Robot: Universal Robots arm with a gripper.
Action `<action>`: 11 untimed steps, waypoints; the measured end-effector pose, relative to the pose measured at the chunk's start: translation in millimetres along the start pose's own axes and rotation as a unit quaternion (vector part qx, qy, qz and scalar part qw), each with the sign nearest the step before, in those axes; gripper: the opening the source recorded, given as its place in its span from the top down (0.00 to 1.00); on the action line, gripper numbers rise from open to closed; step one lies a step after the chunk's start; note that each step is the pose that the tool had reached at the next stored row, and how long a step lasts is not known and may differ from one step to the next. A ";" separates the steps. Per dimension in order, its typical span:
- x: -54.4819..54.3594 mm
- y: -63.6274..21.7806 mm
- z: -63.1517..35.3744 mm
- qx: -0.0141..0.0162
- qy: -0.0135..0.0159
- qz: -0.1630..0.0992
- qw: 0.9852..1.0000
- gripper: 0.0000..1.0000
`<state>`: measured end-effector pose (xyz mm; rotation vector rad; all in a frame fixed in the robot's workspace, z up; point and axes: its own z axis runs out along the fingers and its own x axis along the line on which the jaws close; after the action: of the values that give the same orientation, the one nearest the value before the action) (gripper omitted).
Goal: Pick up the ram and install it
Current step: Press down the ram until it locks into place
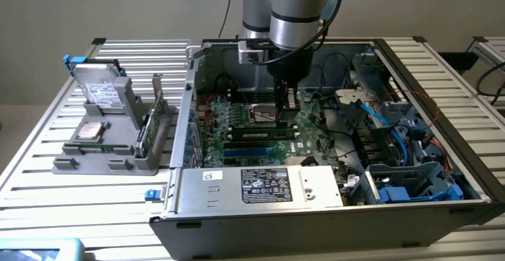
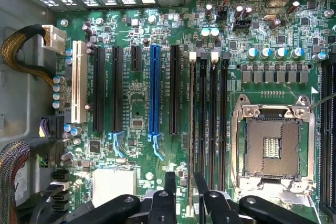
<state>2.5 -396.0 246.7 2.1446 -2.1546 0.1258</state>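
An open dark metal computer case sits on a slatted aluminium table, its green motherboard exposed. The ram, a thin narrow green stick with dark chips and a small pale label, stands on edge along one of the long black memory slots. That puts it between the blue expansion slot on the near side and the square metal processor socket farther in. I cannot tell whether it is fully seated. The silver arm's black gripper reaches down into the case just above and beyond the stick. Its jaws stand partly apart, with bare board showing between them and nothing in their hold. On the exterior view's left, a grey plastic holder carries a silver hard drive and a larger green card.
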 end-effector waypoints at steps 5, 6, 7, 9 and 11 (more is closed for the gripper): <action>0.0 0.0 0.0 0.000 0.000 0.000 1.000 0.82; 0.0 0.0 0.0 0.000 0.000 0.000 1.000 0.82; 0.0 0.0 0.0 0.000 0.000 0.000 1.000 0.88; 0.0 0.0 0.0 0.000 0.000 0.000 1.000 0.89; 0.0 0.0 0.0 0.000 0.000 0.000 1.000 0.89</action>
<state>2.5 -396.1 246.7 2.1446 -2.1547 0.1258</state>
